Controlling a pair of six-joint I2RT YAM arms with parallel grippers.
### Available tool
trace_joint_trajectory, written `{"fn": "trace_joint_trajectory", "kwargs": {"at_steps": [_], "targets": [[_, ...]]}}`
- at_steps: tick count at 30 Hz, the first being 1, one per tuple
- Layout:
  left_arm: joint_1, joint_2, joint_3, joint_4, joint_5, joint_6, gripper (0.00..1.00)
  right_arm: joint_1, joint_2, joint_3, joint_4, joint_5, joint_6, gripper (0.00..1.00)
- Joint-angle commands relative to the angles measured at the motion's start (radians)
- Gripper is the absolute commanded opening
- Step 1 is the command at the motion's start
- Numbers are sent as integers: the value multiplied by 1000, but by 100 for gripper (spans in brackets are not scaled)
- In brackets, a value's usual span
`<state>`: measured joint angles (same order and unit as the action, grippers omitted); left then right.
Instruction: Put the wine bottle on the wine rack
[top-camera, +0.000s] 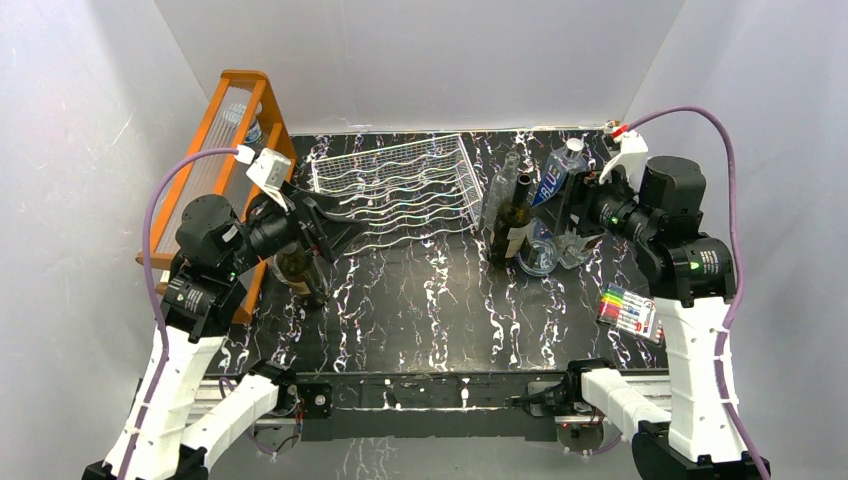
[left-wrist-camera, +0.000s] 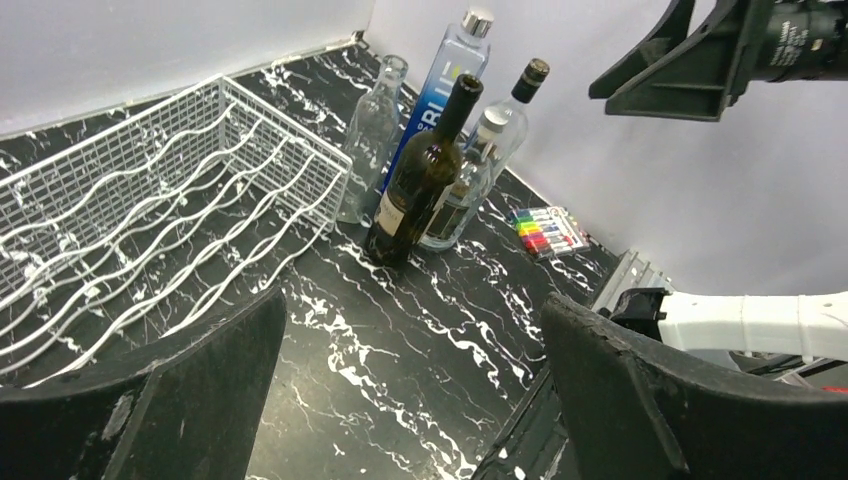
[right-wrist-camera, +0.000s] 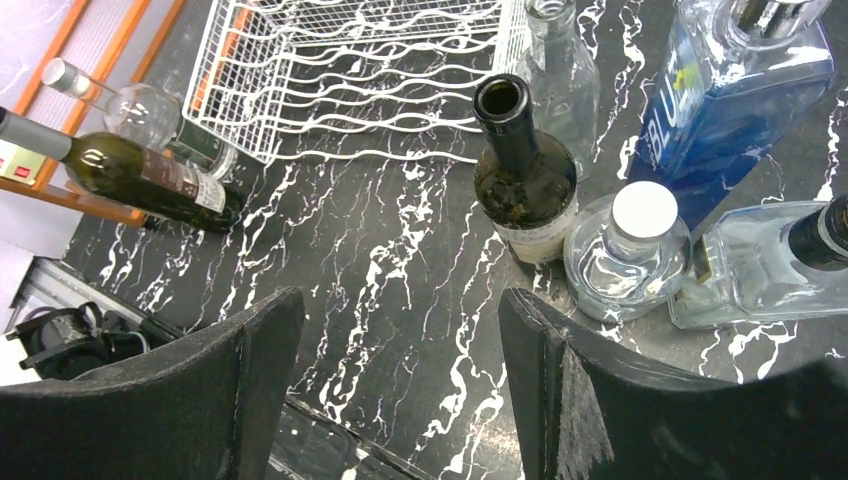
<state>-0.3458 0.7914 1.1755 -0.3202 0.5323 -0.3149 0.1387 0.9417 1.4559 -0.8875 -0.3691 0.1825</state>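
The wine rack (top-camera: 400, 190) is a flat silver-white wire rack with wavy wires, lying at the back centre (left-wrist-camera: 150, 200) (right-wrist-camera: 350, 70). A dark wine bottle (top-camera: 512, 225) with an open mouth stands upright just right of it (left-wrist-camera: 420, 180) (right-wrist-camera: 525, 180). Another dark wine bottle (right-wrist-camera: 140, 170) with a label stands by the orange shelf, under my left arm (top-camera: 297, 268). My left gripper (top-camera: 345, 225) hovers open at the rack's near left corner, holding nothing (left-wrist-camera: 415, 340). My right gripper (top-camera: 568, 215) is open and empty, up above the bottle cluster (right-wrist-camera: 400, 350).
Around the upright dark bottle stand a slim clear bottle (right-wrist-camera: 560, 70), a blue bottle (right-wrist-camera: 730, 90), a white-capped round clear bottle (right-wrist-camera: 630, 250) and a flat clear bottle (right-wrist-camera: 760, 265). A tall orange shelf (top-camera: 235, 150) stands at the left. A marker pack (top-camera: 630, 313) lies near the right arm.
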Motion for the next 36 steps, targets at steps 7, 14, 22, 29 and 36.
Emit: {"fn": "trace_joint_trajectory", "kwargs": {"at_steps": [7, 14, 22, 29, 36], "targets": [[6, -15, -23, 128, 48, -34, 98, -2, 42, -92, 105, 44, -11, 78], [6, 31, 16, 132, 37, -36, 98, 35, 147, -92, 189, 165, 31, 72], [7, 47, -6, 167, 41, -25, 98, 177, 209, -94, 263, 350, 36, 72], [7, 105, 16, 181, 26, -2, 98, 234, 297, -66, 294, 506, 38, 69], [7, 145, 6, 237, 23, -1, 98, 304, 360, -46, 308, 582, -23, 65]]}}
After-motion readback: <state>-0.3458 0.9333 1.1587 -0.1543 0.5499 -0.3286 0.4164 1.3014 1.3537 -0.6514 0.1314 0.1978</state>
